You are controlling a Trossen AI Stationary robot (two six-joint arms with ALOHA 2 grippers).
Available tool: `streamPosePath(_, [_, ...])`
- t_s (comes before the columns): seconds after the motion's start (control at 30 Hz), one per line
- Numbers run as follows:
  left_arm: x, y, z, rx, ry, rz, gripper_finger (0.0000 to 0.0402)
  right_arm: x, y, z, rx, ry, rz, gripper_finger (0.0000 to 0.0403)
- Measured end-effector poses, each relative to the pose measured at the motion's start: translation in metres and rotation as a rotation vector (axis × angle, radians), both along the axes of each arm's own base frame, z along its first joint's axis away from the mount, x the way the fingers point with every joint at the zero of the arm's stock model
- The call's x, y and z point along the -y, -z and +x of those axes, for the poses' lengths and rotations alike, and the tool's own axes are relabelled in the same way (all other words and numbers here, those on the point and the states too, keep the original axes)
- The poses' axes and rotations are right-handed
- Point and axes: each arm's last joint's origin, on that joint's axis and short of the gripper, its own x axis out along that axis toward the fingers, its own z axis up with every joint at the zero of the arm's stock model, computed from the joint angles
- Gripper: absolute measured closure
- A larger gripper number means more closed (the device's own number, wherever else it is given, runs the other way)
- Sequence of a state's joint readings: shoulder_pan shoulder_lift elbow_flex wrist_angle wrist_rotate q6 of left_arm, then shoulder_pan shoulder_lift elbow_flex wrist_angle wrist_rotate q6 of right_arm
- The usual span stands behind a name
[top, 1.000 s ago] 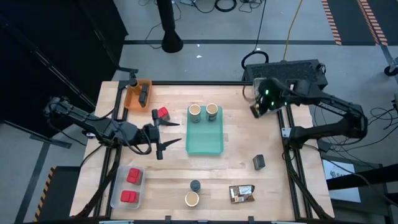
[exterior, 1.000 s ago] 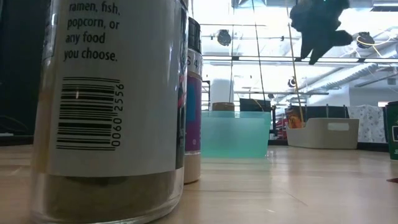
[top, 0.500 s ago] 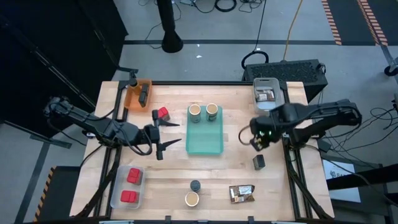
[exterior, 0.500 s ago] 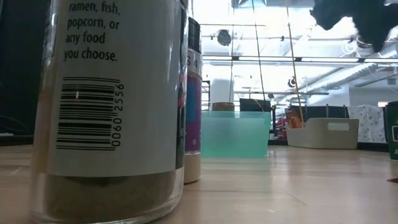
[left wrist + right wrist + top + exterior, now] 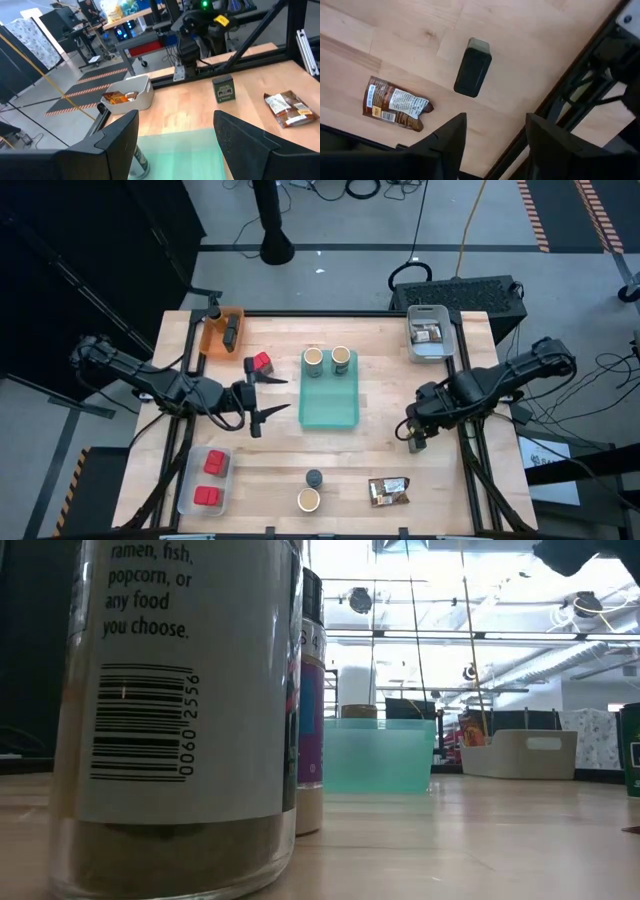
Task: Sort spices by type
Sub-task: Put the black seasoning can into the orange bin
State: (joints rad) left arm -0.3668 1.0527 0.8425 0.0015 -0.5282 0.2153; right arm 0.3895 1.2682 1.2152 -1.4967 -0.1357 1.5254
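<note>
My left gripper (image 5: 268,397) hangs open over the table's left half, between a red box (image 5: 262,362) and the teal tray (image 5: 330,405), touching nothing. Two tan jars (image 5: 314,358) stand in the tray's far end. My right gripper (image 5: 495,145) points down, open, above a small dark container (image 5: 472,67) that stands upright on the table's right part. It touches nothing. A brown packet (image 5: 395,107) lies flat nearer the front edge. A small dark jar (image 5: 314,478) and a tan jar (image 5: 308,500) stand at the front centre.
A pale bin (image 5: 430,350) at the far right holds packets. An orange bin (image 5: 212,340) stands at the far left. A pale tray (image 5: 190,498) with two red boxes lies at the front left. A big labelled jar (image 5: 170,710) fills the low view's foreground.
My right gripper has swung from over the pale bin at the far right toward the table's near edge. It has turned at the wrist and now hangs above the small dark container. The bin with its packets shows again.
</note>
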Motion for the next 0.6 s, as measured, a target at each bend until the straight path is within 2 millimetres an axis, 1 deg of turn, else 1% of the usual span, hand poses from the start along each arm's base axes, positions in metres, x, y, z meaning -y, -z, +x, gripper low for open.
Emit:
streamPosePath(0.07, [0.0,0.001,0.0,-0.012,0.001,0.004,0.0144,-0.001,0.002,0.001,0.005,0.023,0.0,0.0198])
streamPosePath(0.17, [0.0,0.003,-0.001,-0.028,0.001,0.012,0.0144,-0.003,0.012,0.004,0.02,0.052,0.007,0.0173])
streamPosePath(0.37, [0.0,0.003,-0.001,-0.029,0.002,0.019,0.0144,-0.006,0.047,0.01,0.056,0.077,0.032,0.0133])
streamPosePath(0.5, [0.0,0.003,-0.001,-0.029,0.0,0.021,0.0144,-0.006,0.069,0.011,0.06,0.09,0.053,0.012])
streamPosePath(0.6, [0.0,0.002,-0.001,-0.027,0.003,0.038,0.0144,-0.005,0.081,0.008,0.047,0.105,0.05,0.012])
